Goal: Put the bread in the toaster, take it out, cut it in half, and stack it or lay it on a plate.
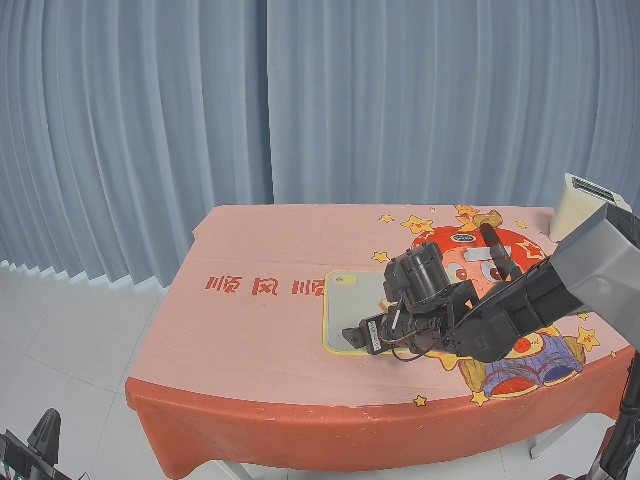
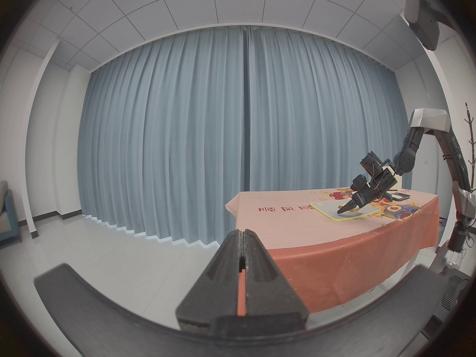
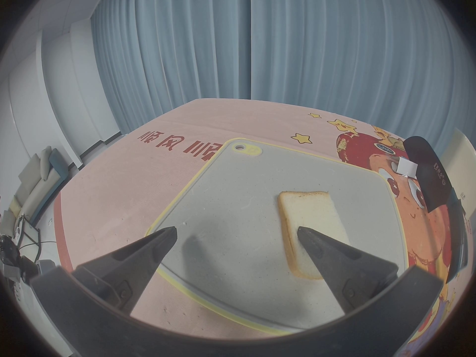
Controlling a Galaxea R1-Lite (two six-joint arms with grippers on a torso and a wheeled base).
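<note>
A slice of pale bread [image 3: 310, 216] lies flat on the grey cutting board with a yellow rim [image 3: 223, 194], and a sliver of it [image 1: 384, 303] peeks out beside the arm in the head view. My right gripper [image 3: 237, 231] hangs low over the board [image 1: 347, 301], open, one fingertip [image 3: 310, 236] over the slice's near end and the other over bare board. The white toaster [image 1: 581, 207] stands at the table's far right corner. My left gripper [image 2: 242, 236] is shut on nothing, down beside the table's left side [image 1: 41, 435].
A black object with a white label [image 1: 492, 247] lies on the cartoon print behind the board [image 3: 430, 174]. The pink cloth covers the table [image 1: 253, 341], with bare cloth to the board's left. Grey curtains hang behind.
</note>
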